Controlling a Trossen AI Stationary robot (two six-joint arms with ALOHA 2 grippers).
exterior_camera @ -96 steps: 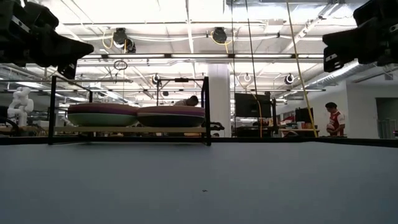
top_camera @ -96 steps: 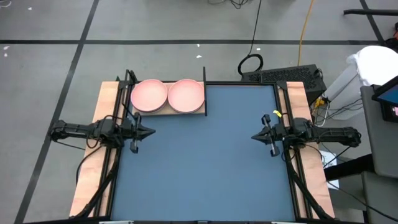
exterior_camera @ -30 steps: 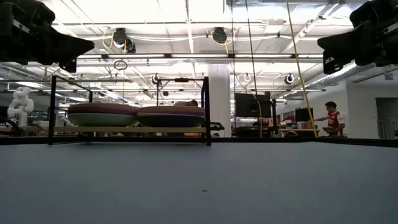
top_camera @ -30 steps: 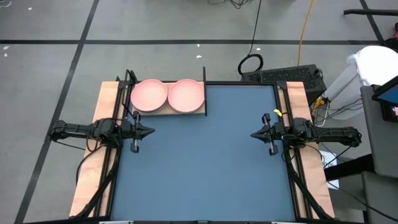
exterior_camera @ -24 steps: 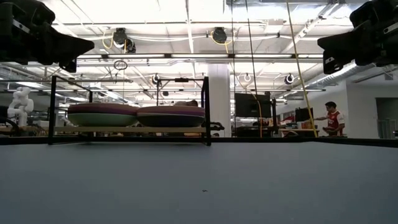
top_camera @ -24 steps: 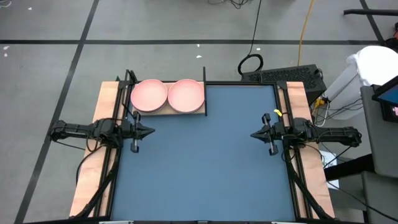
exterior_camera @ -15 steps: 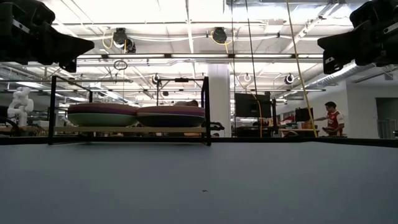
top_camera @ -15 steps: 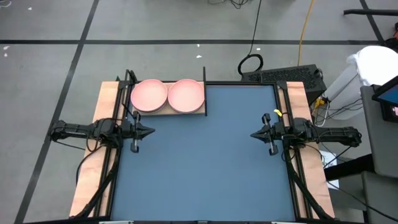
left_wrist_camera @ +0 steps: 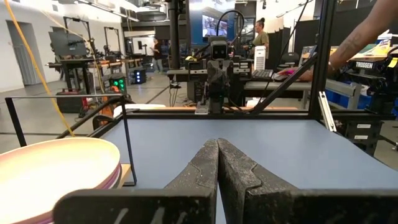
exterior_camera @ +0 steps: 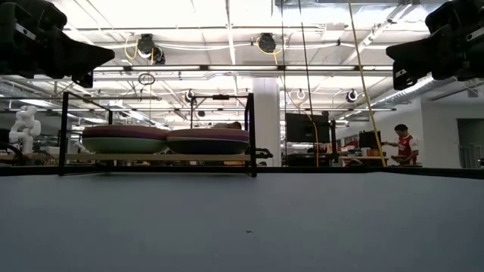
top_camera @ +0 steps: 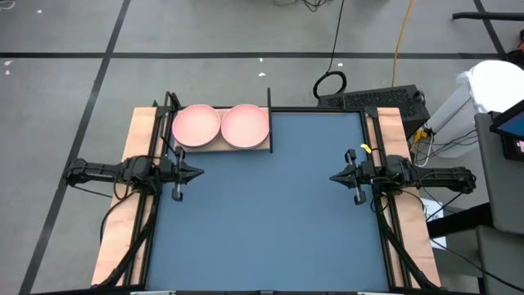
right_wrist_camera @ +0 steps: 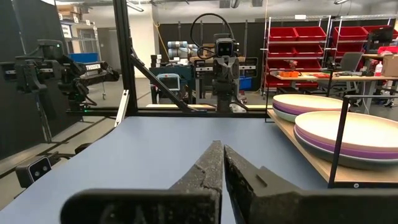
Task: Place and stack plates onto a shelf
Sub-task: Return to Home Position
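**While Both Arms Hang Clear, the Plates Sit Stacked on the Shelf**

Where the blue-grey mat reaches the far left corner of the table, the shelf carries the plates in two stacks just beside each other. The left stack and the right stack are each topped by a salmon-pink plate. From table height a purple layer shows under each top plate, and a pale green plate sits lowest in the left stack. Thin black posts stand upright at the shelf's corners.

The left gripper hovers over the mat's left edge, near the shelf's front side and apart from it. Its fingers are pressed together with nothing between them. The right gripper hangs over the mat's right edge, well apart from the shelf, likewise closed and empty. The two point at each other across the bare mat, both raised above it.
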